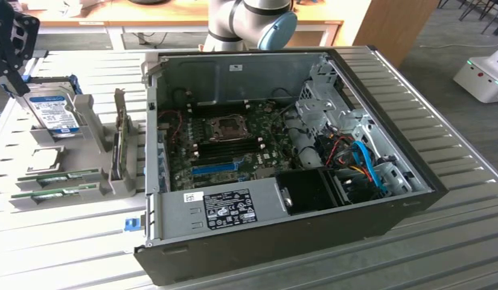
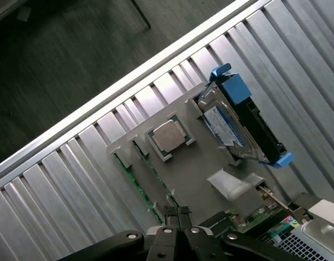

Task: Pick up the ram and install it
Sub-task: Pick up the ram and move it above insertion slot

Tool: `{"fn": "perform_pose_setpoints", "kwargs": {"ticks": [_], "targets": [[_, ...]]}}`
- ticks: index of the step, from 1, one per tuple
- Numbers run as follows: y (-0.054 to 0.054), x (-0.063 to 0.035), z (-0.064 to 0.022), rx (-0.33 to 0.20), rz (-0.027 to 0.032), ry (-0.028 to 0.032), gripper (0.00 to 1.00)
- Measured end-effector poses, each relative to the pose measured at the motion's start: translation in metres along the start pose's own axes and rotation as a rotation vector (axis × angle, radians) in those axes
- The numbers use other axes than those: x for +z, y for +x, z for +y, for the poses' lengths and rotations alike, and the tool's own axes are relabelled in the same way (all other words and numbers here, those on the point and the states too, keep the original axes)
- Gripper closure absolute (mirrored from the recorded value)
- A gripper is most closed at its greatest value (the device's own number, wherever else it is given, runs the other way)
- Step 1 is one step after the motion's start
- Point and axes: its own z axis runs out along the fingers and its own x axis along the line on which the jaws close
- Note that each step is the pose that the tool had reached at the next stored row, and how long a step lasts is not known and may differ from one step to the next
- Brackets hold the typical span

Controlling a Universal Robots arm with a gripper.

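Observation:
Two thin green ram sticks lie on edge in slots of a grey holder on the exterior view's left, beside the open computer case. In the wrist view the same sticks show as green strips in the holder. My black gripper hangs high above the holder's far end, near the hard drive. Its fingertips are pressed together, shut on nothing, over the end of the ram sticks.
A silver hard drive with a blue label stands in the holder in a blue caddy. A processor chip lies flat in it. Inside the case are the motherboard, a blue slot and cables. The slatted table edge runs nearby.

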Motion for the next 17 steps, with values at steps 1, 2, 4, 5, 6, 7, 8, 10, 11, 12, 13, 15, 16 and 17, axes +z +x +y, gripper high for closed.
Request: {"fn": "perform_pose_setpoints", "kwargs": {"ticks": [1, 2, 4, 5, 6, 7, 8, 10, 11, 12, 13, 15, 16, 17], "targets": [[0.0, 0.0, 0.0, -0.006, 0.0002, 0.0001, 0.9], [0.0, 0.0, 0.0, -0.012, 0.0005, 0.0002, 0.9], [0.0, 0.0, 0.0, -0.025, 0.001, 0.0004, 0.9], [0.0, 0.0001, 0.0, -0.031, 0.0012, 0.0004, 0.9], [0.0, 0.0001, 0.0, -0.037, 0.0014, 0.0005, 0.9], [0.0, 0.0, 0.0, -0.042, 0.0017, 0.0006, 0.9], [0.0, 0.0, 0.0, -0.047, 0.002, 0.0006, 0.9], [0.0, 0.0, 0.0, -0.058, 0.0024, 0.0008, 0.9], [0.0, 0.0001, 0.0, -0.063, 0.0025, 0.0009, 0.9], [0.0, 0.0001, 0.0, -0.068, 0.0028, 0.0009, 0.9], [0.0, 0.0001, 0.0, -0.073, 0.003, 0.001, 0.9], [0.0, 0.0, 0.0, -0.084, 0.0035, 0.0011, 0.9], [0.0, 0.0, 0.0, -0.089, 0.0037, 0.0012, 0.9], [0.0, 0.0001, 0.0, -0.093, 0.0038, 0.0013, 0.9]]}}
